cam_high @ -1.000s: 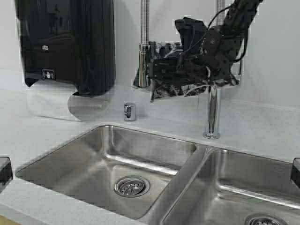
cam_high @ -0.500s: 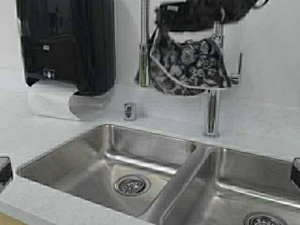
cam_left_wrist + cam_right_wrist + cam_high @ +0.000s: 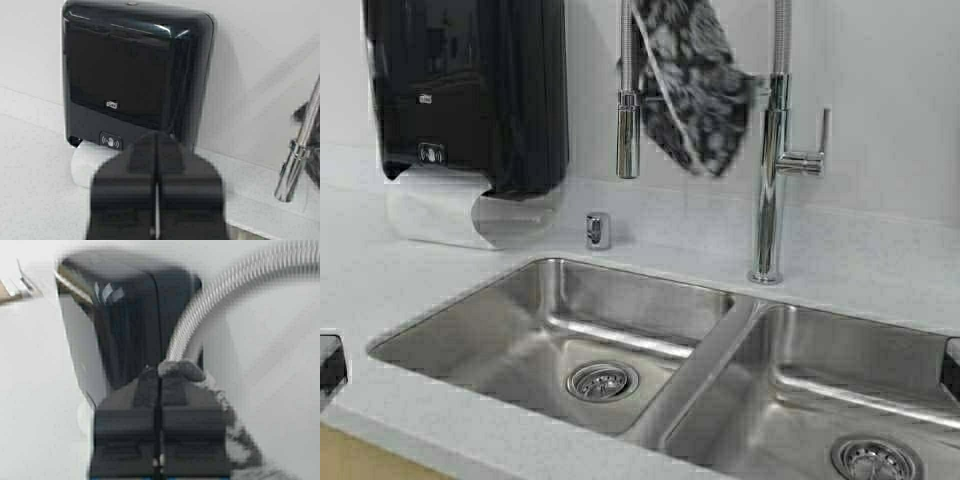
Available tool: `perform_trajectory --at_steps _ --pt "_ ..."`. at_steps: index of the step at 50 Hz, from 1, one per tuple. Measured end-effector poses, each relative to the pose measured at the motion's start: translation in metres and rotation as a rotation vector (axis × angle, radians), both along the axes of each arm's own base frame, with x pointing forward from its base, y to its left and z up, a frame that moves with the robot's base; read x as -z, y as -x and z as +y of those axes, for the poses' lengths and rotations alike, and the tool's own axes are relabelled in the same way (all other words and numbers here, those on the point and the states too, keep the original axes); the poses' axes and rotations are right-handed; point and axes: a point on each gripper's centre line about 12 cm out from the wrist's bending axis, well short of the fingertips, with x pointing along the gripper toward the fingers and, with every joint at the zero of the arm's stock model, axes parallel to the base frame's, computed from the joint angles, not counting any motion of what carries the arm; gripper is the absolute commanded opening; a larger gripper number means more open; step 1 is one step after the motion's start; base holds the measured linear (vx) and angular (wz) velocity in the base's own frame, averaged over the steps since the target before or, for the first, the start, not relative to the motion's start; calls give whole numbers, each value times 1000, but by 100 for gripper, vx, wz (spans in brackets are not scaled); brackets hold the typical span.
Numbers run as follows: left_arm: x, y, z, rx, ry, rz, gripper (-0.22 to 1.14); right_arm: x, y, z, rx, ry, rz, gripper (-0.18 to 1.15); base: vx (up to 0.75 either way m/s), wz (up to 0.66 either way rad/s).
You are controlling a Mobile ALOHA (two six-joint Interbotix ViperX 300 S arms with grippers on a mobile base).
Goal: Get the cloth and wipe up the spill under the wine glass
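Note:
The cloth (image 3: 695,85), dark with a pale floral pattern, hangs from above the top edge of the high view between the spray head and the faucet column. My right gripper (image 3: 159,377) is out of the high view; in the right wrist view its jaws are shut on a fold of the cloth (image 3: 181,370), which trails down beside the fingers. My left gripper (image 3: 157,145) is shut and empty, facing the paper towel dispenser. The wine glass and the spill are out of view.
A black paper towel dispenser (image 3: 470,90) hangs on the wall at left with white paper (image 3: 440,210) below it. A chrome faucet (image 3: 770,170) with a spring hose and spray head (image 3: 628,120) stands behind a double steel sink (image 3: 650,340). A small chrome button (image 3: 597,230) sits on the counter.
My right arm has risen out of the high view, lifting the cloth off the faucet so it hangs free. The scene has shifted slightly, so the robot has moved.

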Motion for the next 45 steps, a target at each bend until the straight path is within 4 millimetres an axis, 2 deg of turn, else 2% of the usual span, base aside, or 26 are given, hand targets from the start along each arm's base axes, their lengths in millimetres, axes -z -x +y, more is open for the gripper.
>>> perform_trajectory --at_steps 9,19,32,45 --pt "0 0 0 1 9 0 2 -37 20 7 -32 1 -49 6 -14 1" --pt "0 0 0 1 12 -1 2 -59 50 16 -77 15 -54 6 -15 4" --pt "0 0 0 0 14 -1 2 -47 95 15 -139 47 -13 6 -14 11" --pt "-2 2 0 3 25 -14 2 -17 126 -3 -153 78 36 6 -5 16"
